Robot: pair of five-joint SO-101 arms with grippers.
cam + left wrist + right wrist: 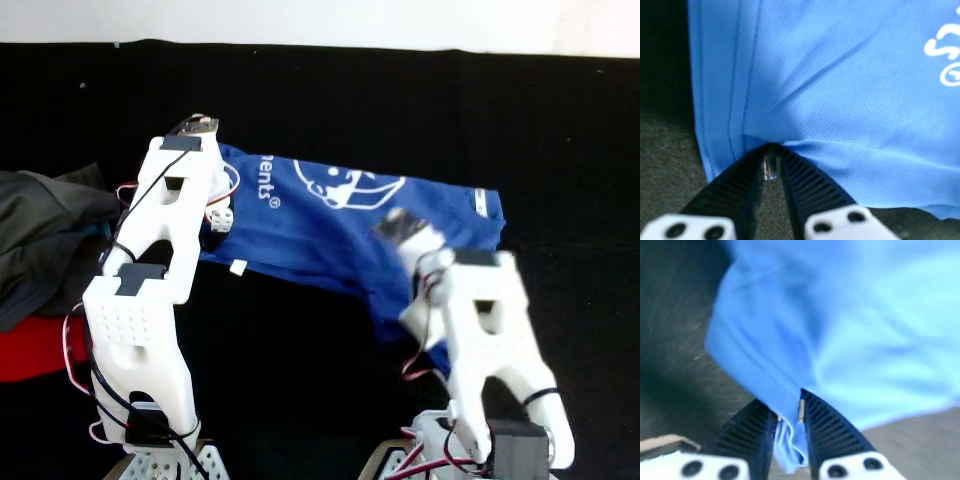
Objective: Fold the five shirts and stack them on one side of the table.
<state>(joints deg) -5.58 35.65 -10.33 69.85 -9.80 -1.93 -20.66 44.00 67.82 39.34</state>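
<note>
On a black-covered bench (300,390), a blue knit shirt with white print (330,225) lies spread mid-bench, only partly folded. The left end effector (771,155) pinches its hem; the right end effector (790,407) clamps a bunched edge. A dark grey garment (40,235) and a red garment (30,350) sit heaped beside it, apparently unfolded, so most of the job looks undone.

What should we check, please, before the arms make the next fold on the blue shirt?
1. Left gripper pinching the blue shirt at its edge: ok.
2. Right gripper shut on fabric: ok.
3. Shirt lying flat: not ok, it is bunched near the right gripper.
4. Dark garment pile apart from the shirt: cannot tell, the left arm covers the gap.
</note>
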